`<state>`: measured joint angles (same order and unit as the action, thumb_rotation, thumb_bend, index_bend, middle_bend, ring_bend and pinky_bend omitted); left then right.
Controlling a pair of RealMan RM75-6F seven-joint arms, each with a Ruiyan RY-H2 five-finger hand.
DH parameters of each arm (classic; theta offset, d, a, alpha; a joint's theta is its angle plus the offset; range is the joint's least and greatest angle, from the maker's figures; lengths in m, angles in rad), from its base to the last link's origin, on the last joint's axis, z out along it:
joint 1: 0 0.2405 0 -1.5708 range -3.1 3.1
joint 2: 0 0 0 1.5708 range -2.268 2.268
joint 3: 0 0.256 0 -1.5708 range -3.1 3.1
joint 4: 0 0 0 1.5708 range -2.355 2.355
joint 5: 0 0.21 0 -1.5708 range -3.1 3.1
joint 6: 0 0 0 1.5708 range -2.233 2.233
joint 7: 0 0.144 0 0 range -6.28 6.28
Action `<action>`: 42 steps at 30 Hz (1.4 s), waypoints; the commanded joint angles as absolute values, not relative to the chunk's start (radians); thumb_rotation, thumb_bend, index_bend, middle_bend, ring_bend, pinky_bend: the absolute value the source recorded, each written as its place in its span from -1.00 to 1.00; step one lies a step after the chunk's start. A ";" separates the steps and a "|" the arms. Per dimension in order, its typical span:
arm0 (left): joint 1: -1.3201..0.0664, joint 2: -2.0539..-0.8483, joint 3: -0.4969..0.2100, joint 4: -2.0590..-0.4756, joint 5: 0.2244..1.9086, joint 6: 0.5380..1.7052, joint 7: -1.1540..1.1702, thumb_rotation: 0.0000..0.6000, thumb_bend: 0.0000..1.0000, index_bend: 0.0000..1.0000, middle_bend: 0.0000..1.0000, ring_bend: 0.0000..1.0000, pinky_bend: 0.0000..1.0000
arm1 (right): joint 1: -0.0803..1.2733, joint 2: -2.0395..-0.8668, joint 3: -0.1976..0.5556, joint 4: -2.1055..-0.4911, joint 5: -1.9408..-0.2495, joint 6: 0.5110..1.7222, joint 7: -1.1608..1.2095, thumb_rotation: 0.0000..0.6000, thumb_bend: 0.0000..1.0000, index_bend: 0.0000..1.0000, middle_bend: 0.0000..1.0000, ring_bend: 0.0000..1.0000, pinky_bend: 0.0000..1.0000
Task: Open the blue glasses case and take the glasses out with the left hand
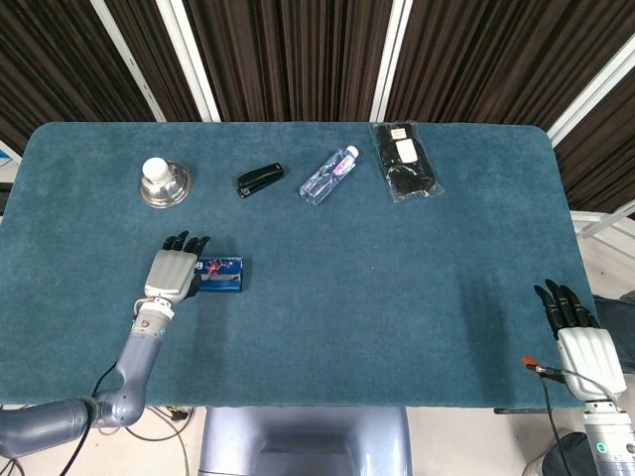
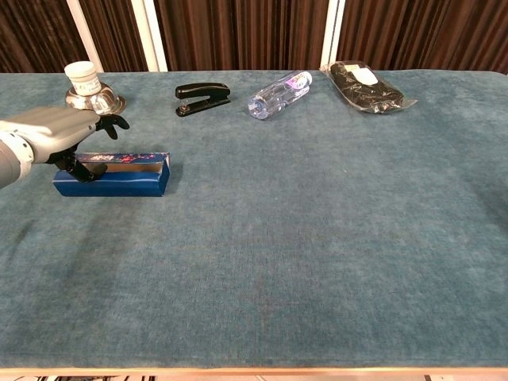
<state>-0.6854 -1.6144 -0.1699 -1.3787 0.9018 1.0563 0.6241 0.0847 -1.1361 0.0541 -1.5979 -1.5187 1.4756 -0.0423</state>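
The blue glasses case (image 1: 224, 276) (image 2: 119, 179) lies flat near the table's front left, its flowered lid facing up and slightly raised. My left hand (image 1: 171, 273) (image 2: 49, 132) is at the case's left end. Its thumb touches the lid there, while its fingers (image 2: 111, 121) stretch out above the case without gripping it. The glasses are not visible. My right hand (image 1: 581, 337) hangs off the table's front right corner with fingers straight and apart, holding nothing. It does not appear in the chest view.
Along the far side stand a steel bowl with a white jar (image 1: 164, 183) (image 2: 90, 94), a black stapler (image 1: 260, 179) (image 2: 202, 98), a lying water bottle (image 1: 329, 175) (image 2: 279, 93) and a black bagged item (image 1: 405, 161) (image 2: 365, 86).
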 commanded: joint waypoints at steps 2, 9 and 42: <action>-0.696 -1.627 -0.183 -1.358 0.914 1.064 0.617 1.00 -0.12 -0.81 -0.66 -0.90 -0.72 | 0.084 -1.136 0.053 -1.598 -1.518 1.476 -0.040 1.00 -0.78 -1.00 -1.00 -1.00 -0.54; -0.735 -1.659 -0.228 -1.291 0.933 1.070 0.599 1.00 -0.12 -0.81 -0.66 -0.90 -0.72 | 0.082 -1.136 0.053 -1.599 -1.515 1.475 -0.038 1.00 -0.78 -1.00 -1.00 -1.00 -0.54; -0.562 -1.246 -0.042 -1.591 1.230 1.085 0.385 1.00 -0.39 -0.79 -0.28 -0.47 -0.19 | 0.081 -1.132 0.053 -1.608 -1.513 1.472 -0.039 1.00 -0.78 -1.00 -1.00 -1.00 -0.54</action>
<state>-0.5851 -1.2671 -0.0710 -1.5951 1.1677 1.0614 0.4155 0.0814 -1.1322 0.0532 -1.6076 -1.5127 1.4719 -0.0386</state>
